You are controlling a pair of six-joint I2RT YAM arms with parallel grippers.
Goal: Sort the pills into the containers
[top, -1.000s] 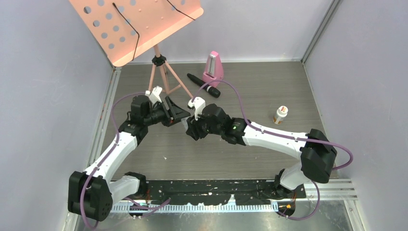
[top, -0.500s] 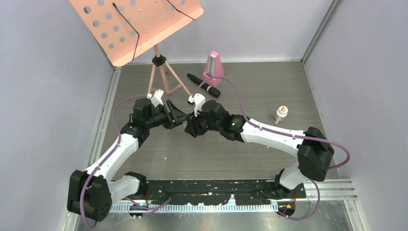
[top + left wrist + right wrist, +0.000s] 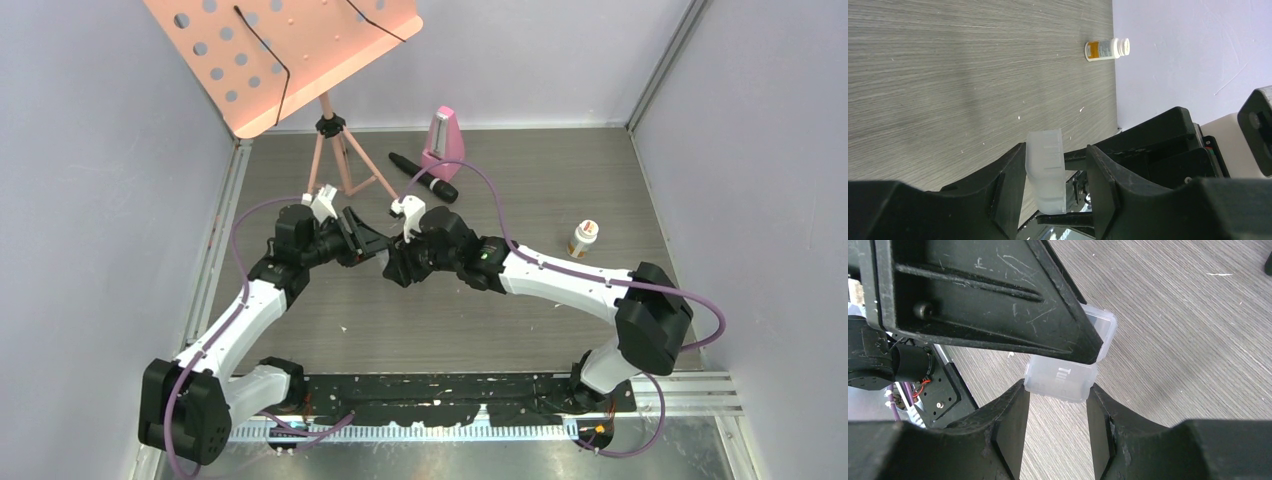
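The right gripper (image 3: 1058, 392) is clamped on the box (image 3: 1060, 380). The left gripper (image 3: 1056, 150) straddles it, jaws apart, one finger touching.

1. We see the pill box (image 3: 1062, 381): small, frosted clear plastic, with raised "Tue" lettering on one face.
2. It is held clear of the table, clamped between the fingers of the right gripper (image 3: 1058, 400).
3. A second compartment's rim shows behind, partly hidden by a finger of the left gripper (image 3: 1055, 167).
4. In the left wrist view it touches one left finger, with a gap to the other.
5. Whether it holds pills we cannot tell.
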